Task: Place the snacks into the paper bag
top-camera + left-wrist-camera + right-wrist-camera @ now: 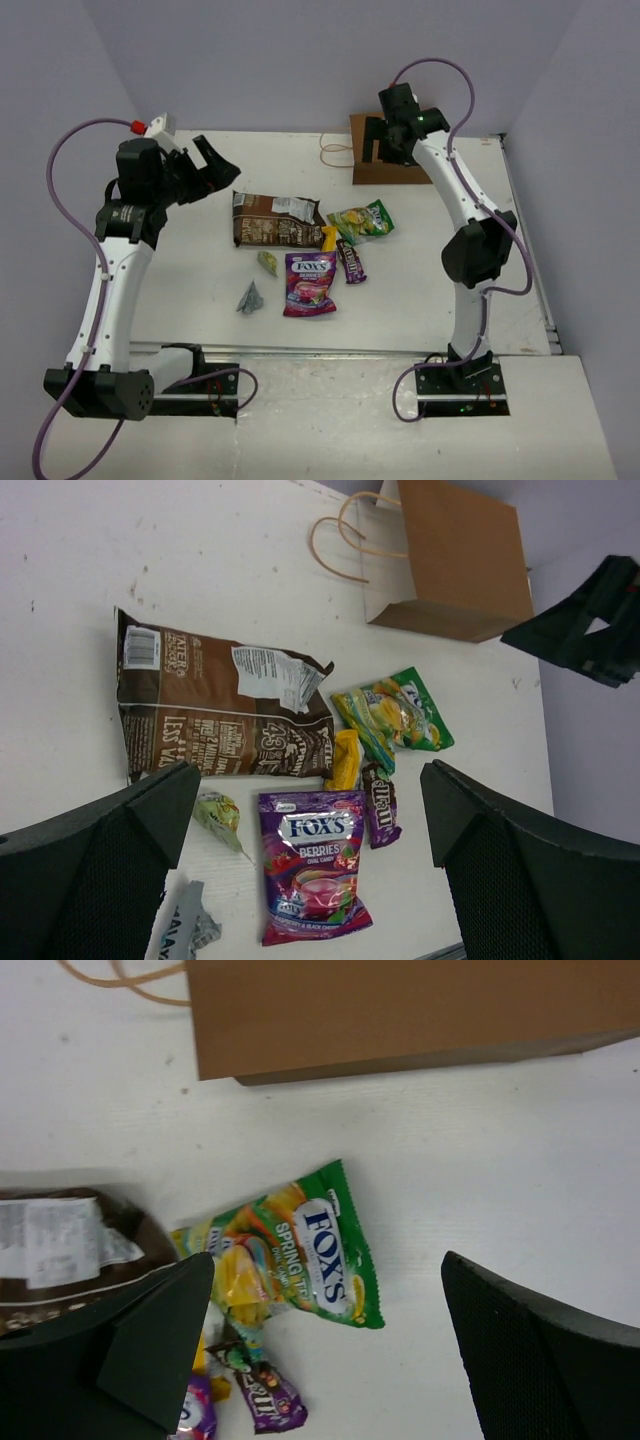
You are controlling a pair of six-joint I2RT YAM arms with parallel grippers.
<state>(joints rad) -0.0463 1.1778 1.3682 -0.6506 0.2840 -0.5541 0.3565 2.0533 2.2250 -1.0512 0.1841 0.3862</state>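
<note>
The snacks lie mid-table: a long brown wrapper (275, 220), a green bag (362, 221), a purple Fox's pouch (309, 283), a dark brown bar (351, 262), a yellow bar (328, 238), and tiny green (268, 262) and grey (250, 298) wrappers. The brown paper bag (375, 170) lies flat at the back, handles (335, 152) pointing left. My left gripper (205, 165) hangs open, back left of the snacks, with the purple pouch (312, 865) seen between its fingers. My right gripper (395, 135) hovers open over the paper bag (400, 1010), the green bag (300, 1250) below it. Neither holds anything.
The white table's right edge (525, 250) runs close behind the right arm. Grey walls close in the back and both sides. Both arm bases (140, 385) stand at the near edge.
</note>
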